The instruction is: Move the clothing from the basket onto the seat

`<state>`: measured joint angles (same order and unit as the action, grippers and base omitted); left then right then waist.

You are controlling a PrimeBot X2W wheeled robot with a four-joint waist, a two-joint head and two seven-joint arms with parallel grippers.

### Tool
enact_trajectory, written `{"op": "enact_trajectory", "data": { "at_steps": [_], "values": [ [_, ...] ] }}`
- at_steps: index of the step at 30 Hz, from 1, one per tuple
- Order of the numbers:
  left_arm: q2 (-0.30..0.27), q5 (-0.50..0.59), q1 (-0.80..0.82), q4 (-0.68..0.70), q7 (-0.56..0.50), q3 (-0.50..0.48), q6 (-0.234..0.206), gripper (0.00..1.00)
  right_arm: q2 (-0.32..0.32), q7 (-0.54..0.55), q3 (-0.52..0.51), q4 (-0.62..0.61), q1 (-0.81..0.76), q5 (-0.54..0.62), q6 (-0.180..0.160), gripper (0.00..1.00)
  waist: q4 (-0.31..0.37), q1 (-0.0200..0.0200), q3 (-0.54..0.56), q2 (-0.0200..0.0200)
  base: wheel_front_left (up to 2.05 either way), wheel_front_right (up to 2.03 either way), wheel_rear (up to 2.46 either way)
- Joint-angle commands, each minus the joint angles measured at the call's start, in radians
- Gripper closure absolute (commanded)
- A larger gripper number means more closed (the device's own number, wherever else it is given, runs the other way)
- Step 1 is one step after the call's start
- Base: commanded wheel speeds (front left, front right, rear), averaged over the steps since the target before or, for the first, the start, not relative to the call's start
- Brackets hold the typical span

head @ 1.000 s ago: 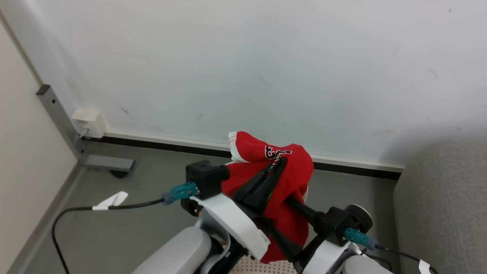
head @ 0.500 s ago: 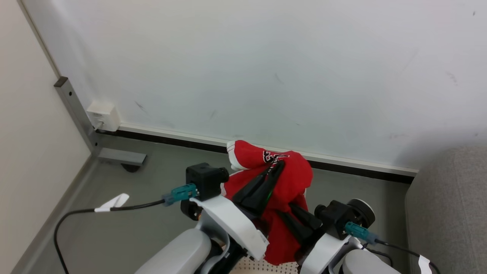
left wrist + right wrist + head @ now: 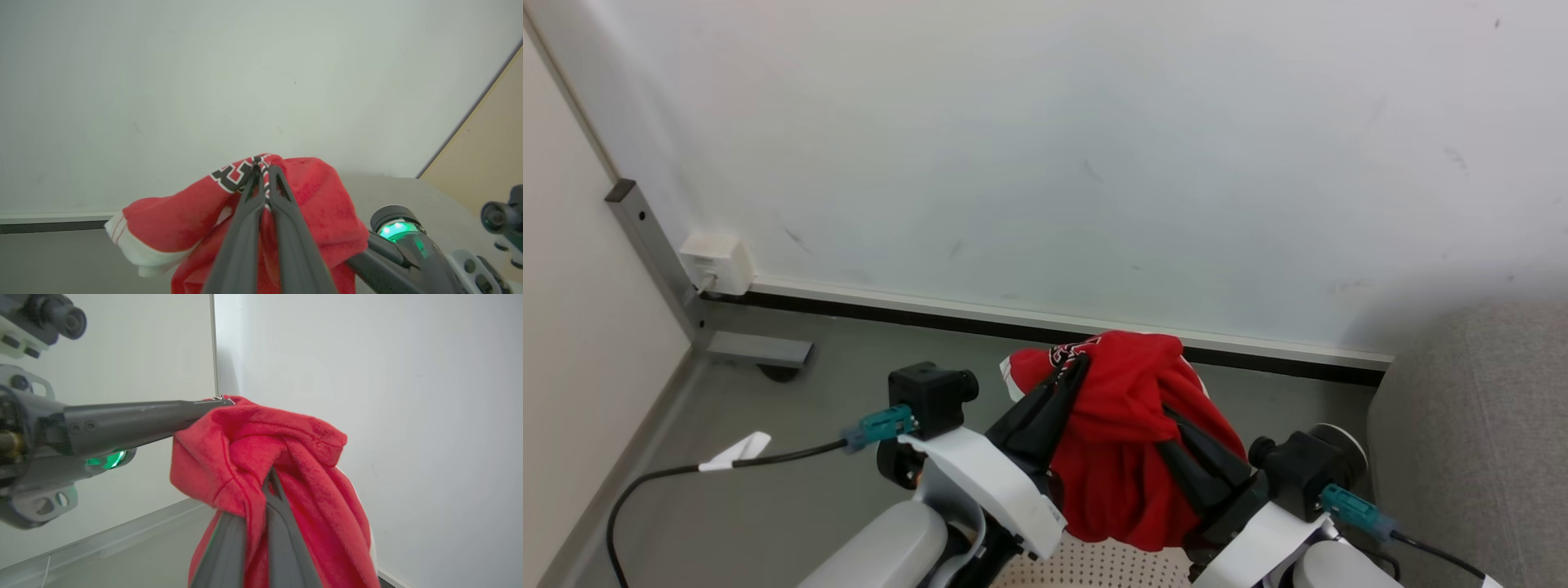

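With the left gripper [image 3: 1076, 361] and right gripper [image 3: 1170, 415] both pinching the red garment [image 3: 1119, 482] in closed fingers above the basket [image 3: 1094, 567], I was mid-carry and judged the next move a swing right to the seat [image 3: 1470, 425].

garment [image 3: 1127, 425]: sits lower than a second ago; its white-trimmed edge no longer pokes up and now hangs at the left, beside the left gripper's tips.
left gripper [image 3: 1081, 360]: has shifted left and slightly down.
right gripper [image 3: 1170, 416]: has moved right and a little up; both fingers now show against the cloth.
basket [image 3: 1094, 563]: more of its holed wall shows at the bottom edge.
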<state>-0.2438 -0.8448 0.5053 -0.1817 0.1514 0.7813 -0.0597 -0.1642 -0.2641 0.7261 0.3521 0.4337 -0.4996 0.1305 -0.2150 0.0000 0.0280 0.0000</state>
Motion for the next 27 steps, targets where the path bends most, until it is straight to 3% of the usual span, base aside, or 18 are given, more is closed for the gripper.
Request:
{"op": "enact_trajectory", "data": {
  "at_steps": [1,2,5,6,7,15,27],
  "values": [
    [-0.008,-0.008,-0.011,0.004,0.004,0.001,-0.003,1.0,-0.013,0.0,-0.023,-0.018,-0.02,0.007,0.001,1.0,0.01,0.0,0.003,0.0,0.0,0.0,0.0],
    [-0.007,-0.009,-0.012,0.007,0.005,0.002,-0.002,1.0,-0.014,0.0,-0.032,-0.023,-0.026,0.011,0.001,1.0,0.014,0.0,0.004,0.0,0.0,0.0,0.0],
    [-0.008,-0.01,-0.016,0.015,0.008,0.005,0.002,0.36,-0.02,0.0,-0.058,-0.034,-0.034,0.024,0.001,1.0,0.027,0.0,0.006,0.0,0.0,0.0,0.0],
    [-0.008,-0.01,-0.016,0.015,0.008,0.005,0.002,0.36,-0.02,0.0,-0.058,-0.034,-0.034,0.024,0.001,1.0,0.027,0.0,0.006,0.0,0.0,0.0,0.0],
    [-0.008,-0.012,-0.02,0.018,0.007,0.009,0.004,0.0,-0.024,0.0,-0.07,-0.04,-0.037,0.03,0.001,1.0,0.032,0.0,0.006,0.0,0.0,0.0,0.0],
    [-0.026,0.023,-0.027,0.058,0.023,0.031,0.018,0.0,-0.059,0.0,-0.133,-0.062,-0.056,0.055,0.001,1.0,0.097,0.0,0.004,0.0,0.0,0.0,0.0],
    [-0.06,0.112,-0.006,0.068,0.059,0.07,0.026,0.0,-0.104,0.0,-0.252,-0.118,-0.068,0.081,0.001,1.0,0.295,0.0,-0.024,0.0,0.0,0.0,0.0]
  ]
}}
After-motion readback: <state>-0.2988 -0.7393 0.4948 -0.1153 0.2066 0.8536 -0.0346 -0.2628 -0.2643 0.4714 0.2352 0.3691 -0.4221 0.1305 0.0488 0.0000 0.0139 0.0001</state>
